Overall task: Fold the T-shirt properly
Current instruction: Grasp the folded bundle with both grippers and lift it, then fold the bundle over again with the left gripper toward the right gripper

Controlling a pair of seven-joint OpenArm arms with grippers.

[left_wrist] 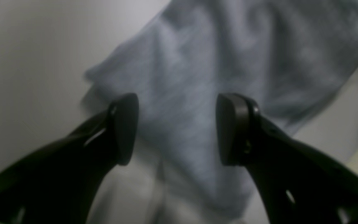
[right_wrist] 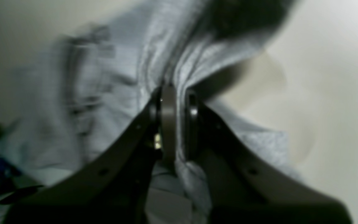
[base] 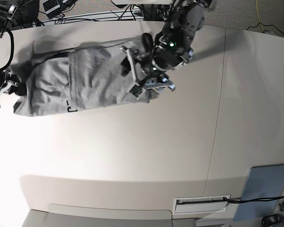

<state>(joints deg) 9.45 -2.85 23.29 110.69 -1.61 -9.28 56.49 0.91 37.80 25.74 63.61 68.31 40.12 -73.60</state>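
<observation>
T-shirt (base: 80, 80): lies stretched between the two grippers on the table (base: 146, 156), its long axis running from one gripper to the other.
Right gripper (right_wrist: 174, 105): pads drawn together with a bunched ridge of grey cloth pinched between them; in the base view it sits at the shirt's end on that view's left, right at the picture's edge.
Left gripper (left_wrist: 177, 129): jaws spread wide and holding nothing; cloth shows in the gap between the pads, and I cannot tell whether they touch it.
Which arm is nearer: both sit at the shirt, one at each end; only the right one has hold of it.
Direction for the coming move: from the left gripper the cloth lies straight ahead and beneath, so I judge a short drop and a close would take that end.
Look of the shirt: heather-grey, rumpled, folded lengthwise into a narrow band, with a bit of black lettering at its near edge and blurred dark marks in the right wrist view.
</observation>
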